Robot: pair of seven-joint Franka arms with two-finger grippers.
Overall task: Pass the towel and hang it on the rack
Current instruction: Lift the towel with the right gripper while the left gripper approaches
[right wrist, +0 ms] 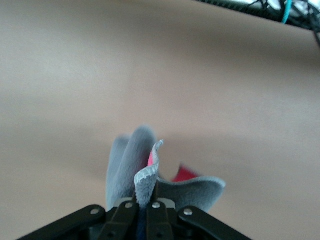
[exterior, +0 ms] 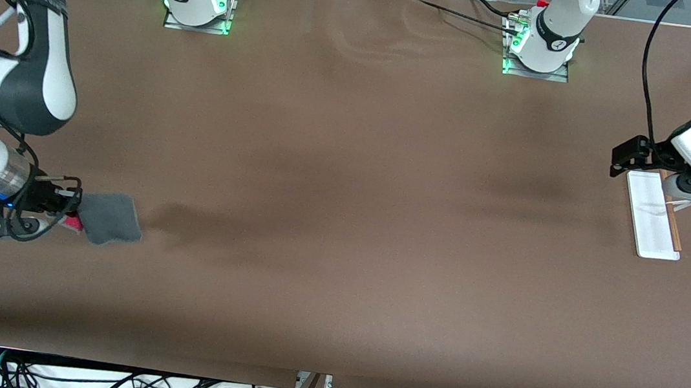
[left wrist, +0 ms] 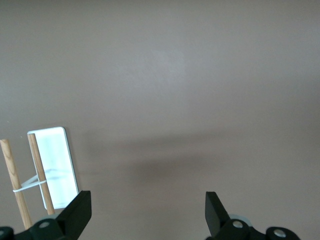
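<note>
Bare brown table (exterior: 342, 220) open from the rack (exterior: 655, 216) toward the right arm's end, left gripper (exterior: 624, 157) hanging over the table beside the rack, towel (exterior: 112, 218) well apart from the rack.

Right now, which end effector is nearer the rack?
Left. The left end effector hovers open over the table beside the rack; the right end effector is at the table's right-arm end, shut on the towel.

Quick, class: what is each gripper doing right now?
Left gripper: open, empty, over the table beside the rack.
Right gripper: shut on the towel.
</note>
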